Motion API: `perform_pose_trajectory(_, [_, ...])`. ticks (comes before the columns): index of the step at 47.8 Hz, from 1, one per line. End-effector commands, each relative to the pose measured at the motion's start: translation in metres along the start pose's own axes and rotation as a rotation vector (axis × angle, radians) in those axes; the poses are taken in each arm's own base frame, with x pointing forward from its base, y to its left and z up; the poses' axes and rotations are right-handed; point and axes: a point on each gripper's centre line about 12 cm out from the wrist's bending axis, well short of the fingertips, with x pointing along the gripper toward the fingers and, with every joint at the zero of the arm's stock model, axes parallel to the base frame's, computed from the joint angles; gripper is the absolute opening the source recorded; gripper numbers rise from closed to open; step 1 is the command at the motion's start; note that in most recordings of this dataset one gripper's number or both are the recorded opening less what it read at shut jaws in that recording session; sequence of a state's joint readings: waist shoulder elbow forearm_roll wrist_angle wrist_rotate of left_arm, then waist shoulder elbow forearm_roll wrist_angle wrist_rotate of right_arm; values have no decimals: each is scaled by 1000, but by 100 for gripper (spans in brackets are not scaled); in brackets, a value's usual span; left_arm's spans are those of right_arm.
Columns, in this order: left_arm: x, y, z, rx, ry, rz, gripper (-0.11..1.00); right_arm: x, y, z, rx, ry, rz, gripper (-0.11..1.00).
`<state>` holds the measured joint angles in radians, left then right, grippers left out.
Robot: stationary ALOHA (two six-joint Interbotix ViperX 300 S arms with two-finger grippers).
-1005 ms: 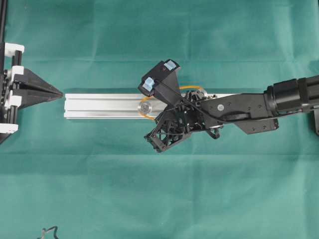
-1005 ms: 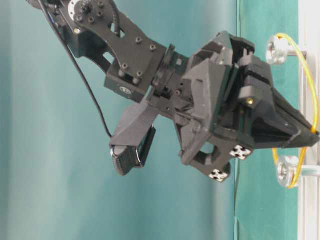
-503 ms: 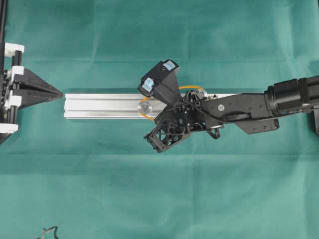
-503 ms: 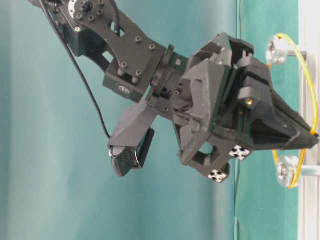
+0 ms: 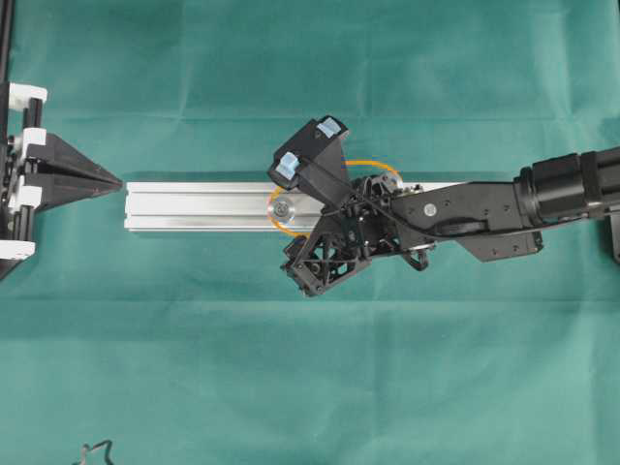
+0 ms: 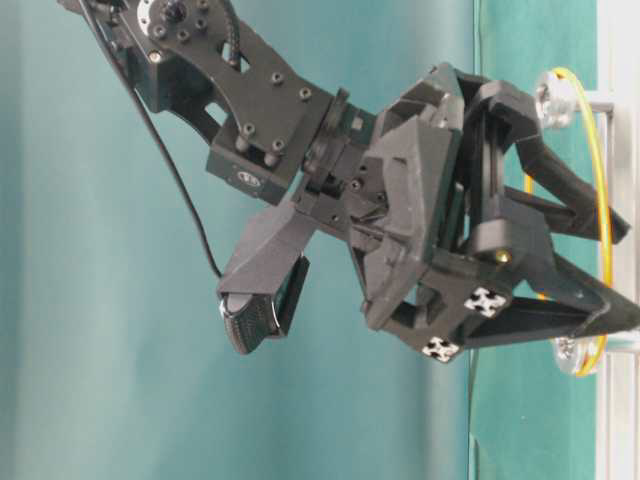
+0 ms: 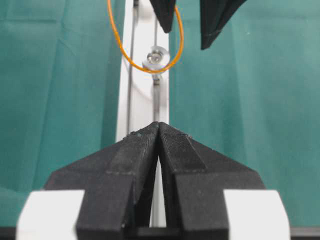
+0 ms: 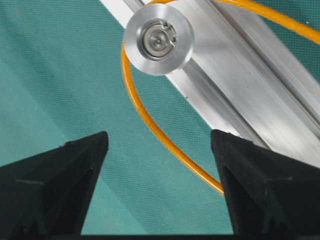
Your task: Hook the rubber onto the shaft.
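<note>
The rubber [image 5: 274, 220] is a thin orange loop lying across the silver rail [image 5: 194, 206]. It passes round the round metal shaft [image 5: 282, 207] and reaches back toward a second shaft [image 6: 553, 95]. In the right wrist view the rubber [image 8: 150, 120] curves round the shaft [image 8: 158, 39] and runs between the spread fingers, slipping behind the right one. My right gripper [image 5: 308, 232] hangs open just over the rail, holding nothing. My left gripper [image 5: 108, 181] is shut and empty at the rail's left end, pointing along it at the shaft [image 7: 156, 57] and the rubber [image 7: 122, 50].
Green cloth [image 5: 310, 368] covers the whole table. The right arm [image 5: 484, 203] stretches in from the right above the rail. A small black cable end [image 5: 94, 450] lies at the front left edge.
My right gripper has gone from shut on the rubber to wide open. The released rubber has relaxed into a rounder loop around the shafts. The left arm has stayed still.
</note>
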<state>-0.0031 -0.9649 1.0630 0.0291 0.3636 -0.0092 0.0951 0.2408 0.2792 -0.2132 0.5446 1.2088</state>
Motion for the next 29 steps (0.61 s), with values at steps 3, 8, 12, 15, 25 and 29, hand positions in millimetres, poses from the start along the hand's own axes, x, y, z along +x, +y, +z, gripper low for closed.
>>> perform_pose_trajectory(3, [-2,0,12,3,-32,2,0,-18,10,7,-5,-30,45,88])
perform_pose_trajectory(8, [-2,1,12,2,-32,3,0,-19,10,8,-8,-32,48,88])
perform_pose_trajectory(12, [-2,1,12,1,-31,2,0,-25,12,9,-16,-39,56,88])
perform_pose_trajectory(15, [-2,0,12,3,-32,2,0,-33,12,11,-30,-45,60,88])
perform_pose_trajectory(25, [-2,1,12,2,-31,3,0,-58,14,19,-62,-66,68,88])
perform_pose_trajectory(29, [-2,1,12,2,-32,3,0,-71,15,23,-78,-81,81,88])
